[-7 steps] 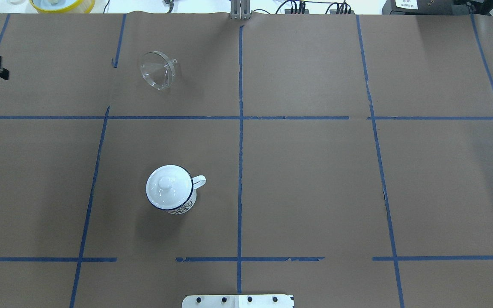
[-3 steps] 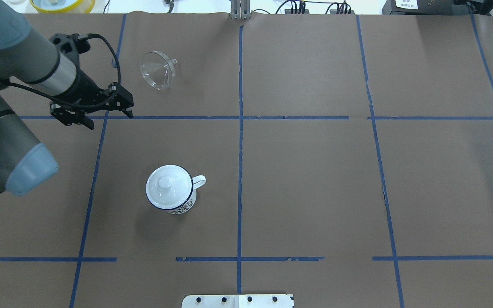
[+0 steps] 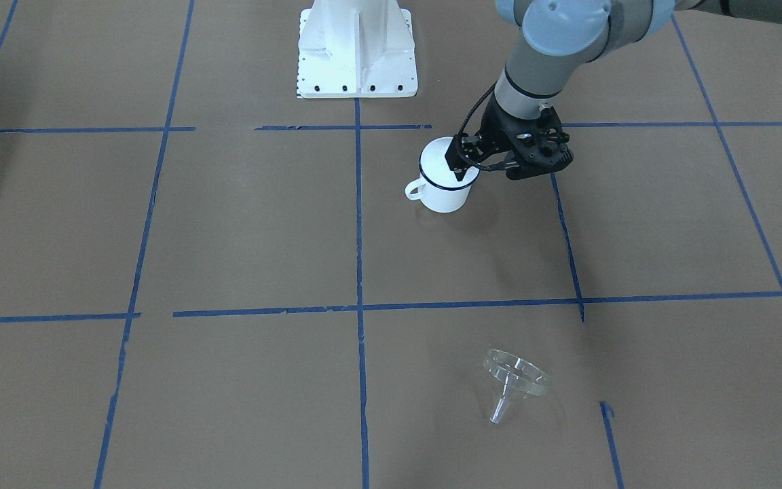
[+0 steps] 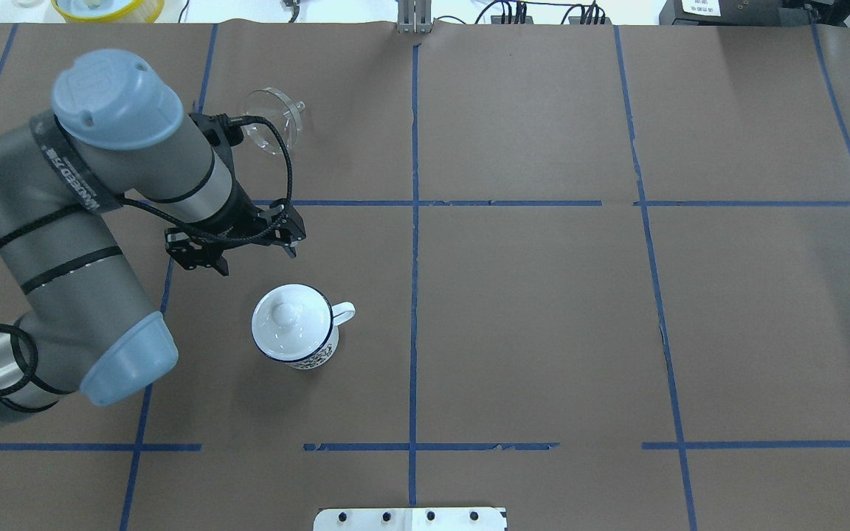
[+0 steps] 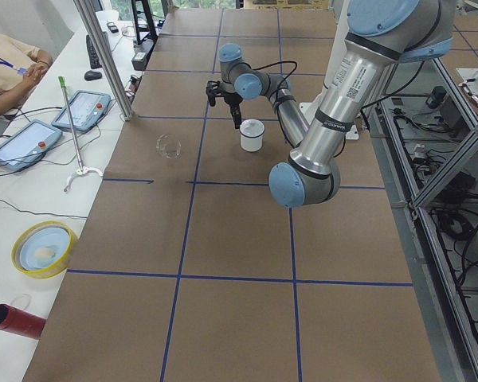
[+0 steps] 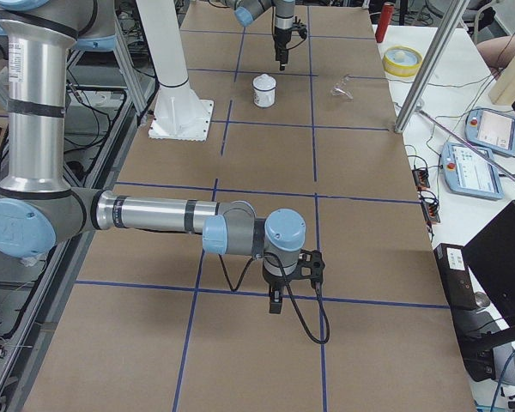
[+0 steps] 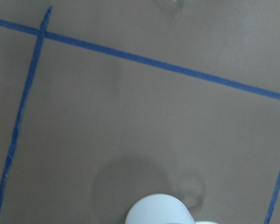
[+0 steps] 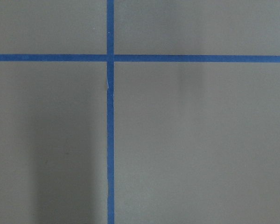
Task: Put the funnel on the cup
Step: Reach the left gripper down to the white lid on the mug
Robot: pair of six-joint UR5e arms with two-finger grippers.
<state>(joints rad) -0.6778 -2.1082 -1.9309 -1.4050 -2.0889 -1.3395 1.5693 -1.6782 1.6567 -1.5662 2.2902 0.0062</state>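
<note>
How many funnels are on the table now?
1. The funnel lies tipped over on the robot's left half, beyond the cup and the left tool.

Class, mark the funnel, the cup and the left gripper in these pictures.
funnel point(image 3: 514, 373): front-facing view, middle of its clear bowl.
cup point(image 3: 442, 197): front-facing view, white side wall.
left gripper point(image 4: 256, 260): overhead view, midway between its fingertips.

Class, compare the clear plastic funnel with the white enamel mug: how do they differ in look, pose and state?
Material: the clear plastic funnel is see-through; the white enamel mug is opaque with a dark blue rim. Pose: the funnel lies tipped on its side; the mug stands upright. State: the funnel is uncovered; the mug wears a white knobbed lid. Shared: both rest on the brown paper-covered table.
</note>
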